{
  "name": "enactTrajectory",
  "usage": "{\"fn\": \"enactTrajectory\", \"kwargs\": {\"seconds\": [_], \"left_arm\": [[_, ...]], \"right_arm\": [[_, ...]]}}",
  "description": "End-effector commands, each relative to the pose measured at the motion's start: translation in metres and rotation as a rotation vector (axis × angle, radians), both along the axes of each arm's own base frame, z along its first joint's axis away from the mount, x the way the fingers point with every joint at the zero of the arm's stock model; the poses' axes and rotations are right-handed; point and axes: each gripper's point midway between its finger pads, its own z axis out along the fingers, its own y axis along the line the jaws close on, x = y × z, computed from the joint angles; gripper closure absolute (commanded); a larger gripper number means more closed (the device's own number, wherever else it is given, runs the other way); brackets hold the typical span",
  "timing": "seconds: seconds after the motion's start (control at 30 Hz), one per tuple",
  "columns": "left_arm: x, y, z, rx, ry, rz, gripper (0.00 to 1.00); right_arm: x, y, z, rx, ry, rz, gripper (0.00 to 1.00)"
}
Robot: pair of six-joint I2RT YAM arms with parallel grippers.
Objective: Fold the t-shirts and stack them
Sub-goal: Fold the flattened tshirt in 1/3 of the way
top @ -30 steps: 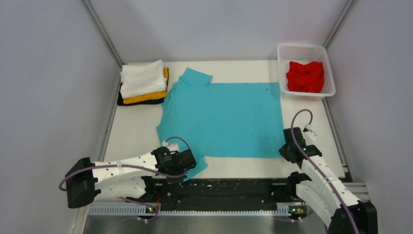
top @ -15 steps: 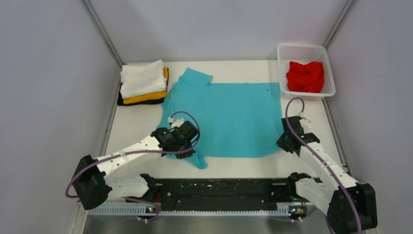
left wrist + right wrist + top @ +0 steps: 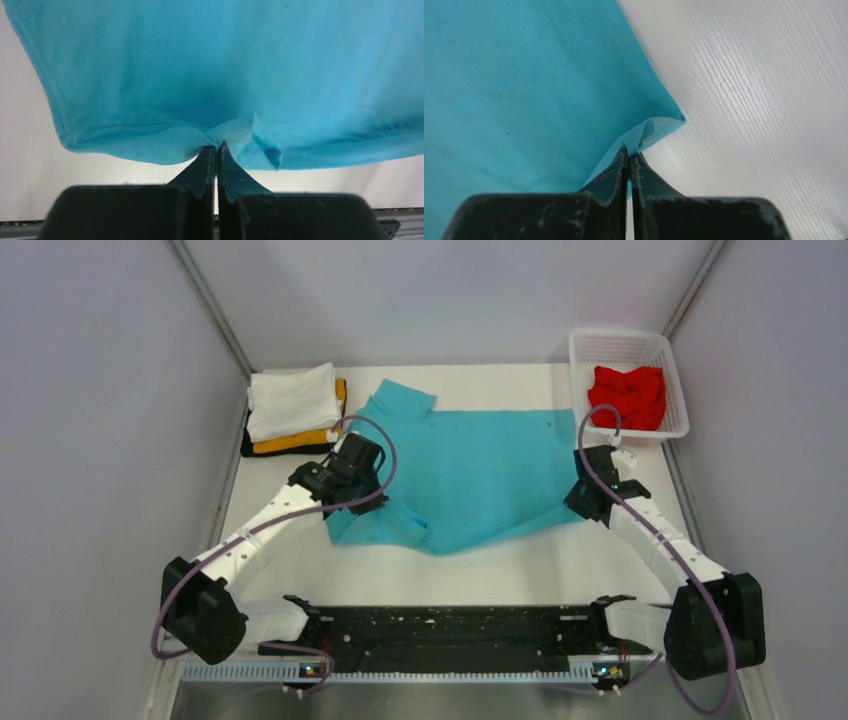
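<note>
The turquoise t-shirt (image 3: 470, 475) lies spread in the middle of the table, its near edge lifted and doubled back over itself. My left gripper (image 3: 362, 476) is shut on its near-left edge (image 3: 227, 134). My right gripper (image 3: 590, 492) is shut on its near-right corner (image 3: 656, 127). The white t-shirt (image 3: 292, 400) tops a folded stack at the back left, over the yellow-orange one (image 3: 297, 441) and the black one (image 3: 262, 451). The red t-shirt (image 3: 627, 396) lies crumpled in the basket.
A white mesh basket (image 3: 675, 390) stands at the back right. Grey walls close in the table (image 3: 280, 510) on both sides and the back. A black rail (image 3: 450, 625) runs along the near edge.
Both grippers have moved away from the near edge toward the back, carrying the turquoise t-shirt's near edge with them, so the shirt's near part now folds over its middle.
</note>
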Motion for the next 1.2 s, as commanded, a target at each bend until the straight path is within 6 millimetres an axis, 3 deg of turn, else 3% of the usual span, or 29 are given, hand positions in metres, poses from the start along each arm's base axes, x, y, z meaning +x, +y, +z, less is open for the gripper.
{"fn": "enactTrajectory", "kwargs": {"seconds": [0.0,0.27,0.7,0.93,1.17], "left_arm": [[0.034,0.002,0.031,-0.011,-0.114,-0.036,1.0],[0.075,0.016,0.039,-0.006,-0.174,-0.014,1.0],[0.12,0.019,0.053,0.03,-0.258,-0.095,1.0],[0.146,0.028,0.047,0.085,-0.249,-0.098,1.0],[0.184,0.034,0.013,0.111,-0.189,-0.066,0.92]], "right_arm": [[0.024,-0.004,0.022,-0.02,-0.064,-0.025,1.0],[0.033,-0.011,0.024,-0.056,-0.045,-0.046,1.0],[0.049,-0.018,0.031,-0.069,-0.061,-0.084,1.0],[0.055,-0.02,0.027,-0.068,-0.067,-0.114,1.0],[0.078,-0.027,0.008,-0.097,-0.058,-0.151,0.98]]}}
